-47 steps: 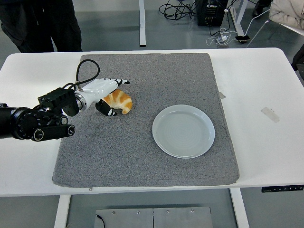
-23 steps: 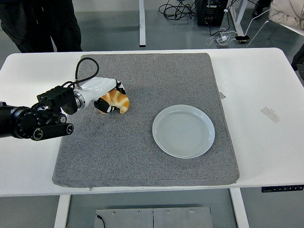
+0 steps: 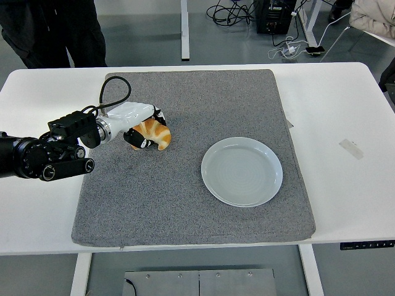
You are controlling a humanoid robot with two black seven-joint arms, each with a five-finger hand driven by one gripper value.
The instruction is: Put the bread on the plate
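White table [image 3: 345,111] carries a grey mat [image 3: 203,98], and on its left part the left hand [image 3: 143,126] now has its fingers curled round the bread [image 3: 155,132]; a second ago they were stretched out flat over it. So the grasp looks made, though the bread seems to sit on the mat yet, well apart from the plate [image 3: 242,171] to its right. Next comes the lift and carry across. No right hand shows
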